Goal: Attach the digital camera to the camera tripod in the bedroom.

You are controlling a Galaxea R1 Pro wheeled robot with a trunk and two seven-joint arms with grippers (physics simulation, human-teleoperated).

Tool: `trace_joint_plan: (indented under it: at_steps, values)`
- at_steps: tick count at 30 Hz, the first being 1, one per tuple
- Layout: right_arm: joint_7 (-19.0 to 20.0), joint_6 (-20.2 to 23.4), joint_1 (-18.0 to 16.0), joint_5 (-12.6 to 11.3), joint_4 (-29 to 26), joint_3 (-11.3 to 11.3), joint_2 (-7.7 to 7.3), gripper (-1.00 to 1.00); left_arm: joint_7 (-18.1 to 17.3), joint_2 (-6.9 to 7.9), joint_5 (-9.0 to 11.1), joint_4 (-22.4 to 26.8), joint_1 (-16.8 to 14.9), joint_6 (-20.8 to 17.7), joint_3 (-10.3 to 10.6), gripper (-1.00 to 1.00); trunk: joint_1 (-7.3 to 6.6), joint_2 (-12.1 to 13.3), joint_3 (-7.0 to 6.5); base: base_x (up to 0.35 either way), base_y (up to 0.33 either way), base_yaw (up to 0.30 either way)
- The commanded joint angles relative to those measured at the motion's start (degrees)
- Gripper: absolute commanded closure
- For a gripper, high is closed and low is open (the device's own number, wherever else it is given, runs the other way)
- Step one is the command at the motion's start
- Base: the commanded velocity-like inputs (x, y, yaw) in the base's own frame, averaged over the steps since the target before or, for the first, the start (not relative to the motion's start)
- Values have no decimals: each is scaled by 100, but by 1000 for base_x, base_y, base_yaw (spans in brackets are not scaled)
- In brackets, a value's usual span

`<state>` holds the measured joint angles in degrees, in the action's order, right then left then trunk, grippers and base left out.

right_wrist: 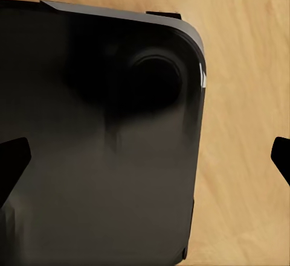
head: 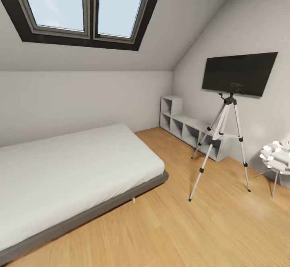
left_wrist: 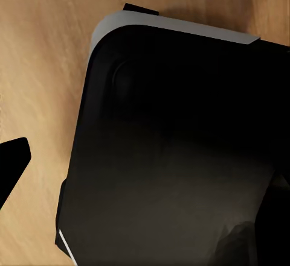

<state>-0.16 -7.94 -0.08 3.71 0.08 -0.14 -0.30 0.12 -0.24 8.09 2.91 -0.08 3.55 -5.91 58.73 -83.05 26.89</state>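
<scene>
— Well, what is hard to make out?

— Mostly the top of the camera tripod (head: 225, 132). Its black head sits right in front of the black wall TV (head: 240, 73), so the two dark shapes run together. A small dark lump sits at the very top, and I cannot tell whether that is the digital camera or just the tripod's own head.

— Anything cut off?

— The white petal lamp (head: 278, 154) is sliced by the right edge of the head view, and the bed (head: 72, 166) runs out at the left edge. The skylight (head: 86, 9) is clipped at the top.

— Where does the tripod stand?

— Upright on the wooden floor (head: 193, 230), all three legs spread, just before the grey shelf unit (head: 189, 128) along the right wall, below the TV. It is apart from the bed's near corner, and the lamp is near it on the right.

— And the pincers?

— Both hang over the robot's own black base (right_wrist: 103, 157) and bare floor, well apart from the tripod. The right pincer (right_wrist: 145, 160) is spread wide, a black tip at each side, with nothing held. The left pincer (left_wrist: 145, 175) shows one tip clearly; the other blends into the dark base, yet it reads as spread and holds nothing.
</scene>
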Motion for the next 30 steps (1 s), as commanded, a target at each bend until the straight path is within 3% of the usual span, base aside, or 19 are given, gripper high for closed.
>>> trace_joint_plan:
  at_steps: [1,30]
  values:
    - [-2,-16,-1,41,1,-5,0,-100,0,-2,16,-1,-1,15,-42,-100,0,-2,4,0,0,-218]
    - [-2,-5,-1,108,1,48,3,-100,39,-11,17,-1,-1,15,-42,-100,0,-2,4,0,0,-247]
